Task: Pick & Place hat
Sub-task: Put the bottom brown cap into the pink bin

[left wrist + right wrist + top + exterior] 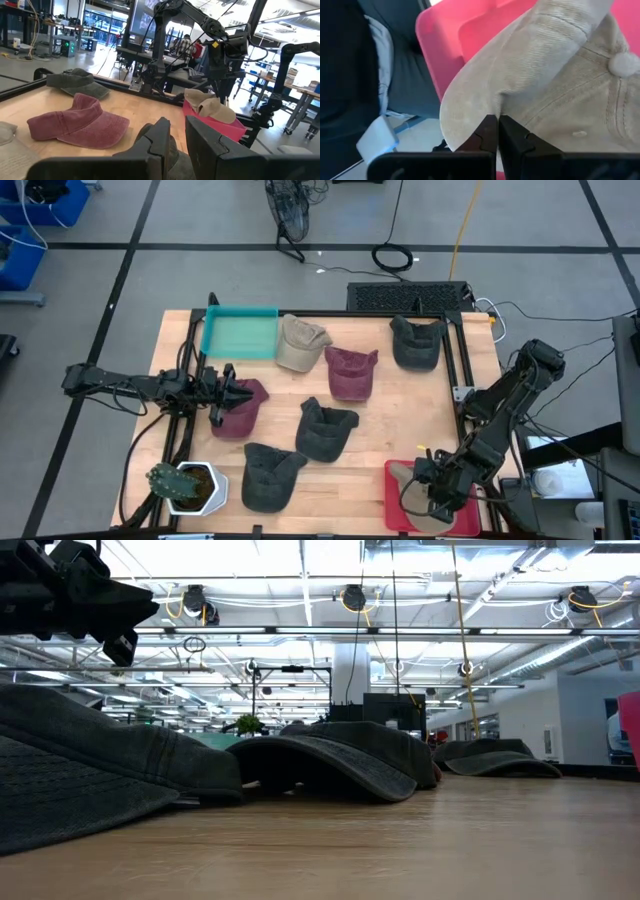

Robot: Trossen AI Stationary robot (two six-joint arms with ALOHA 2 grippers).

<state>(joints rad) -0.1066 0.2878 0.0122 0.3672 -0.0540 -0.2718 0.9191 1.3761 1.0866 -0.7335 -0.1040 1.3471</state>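
A beige hat (403,475) lies in the red tray (393,510) at the table's near right corner. My right gripper (432,492) stands over it, shut on the hat (560,75). In the left wrist view the same hat (210,107) rests on the tray (235,127). My left gripper (225,395) hovers over a maroon hat (242,410) at the table's left, fingers slightly open and holding nothing. The low view shows it (90,600) well above the table. My right gripper pinches the beige hat's brim at its edge (495,107) between both fingers, coming from above. The cloth creases just ahead of the fingertips. The hat's crown and most of the brim rest in the red tray.
A teal tray (240,335) sits at the far left. Other hats are spread over the table: beige (300,342), maroon (350,370), dark ones (415,342), (325,430), (270,475). A potted plant (185,488) stands at the near left corner.
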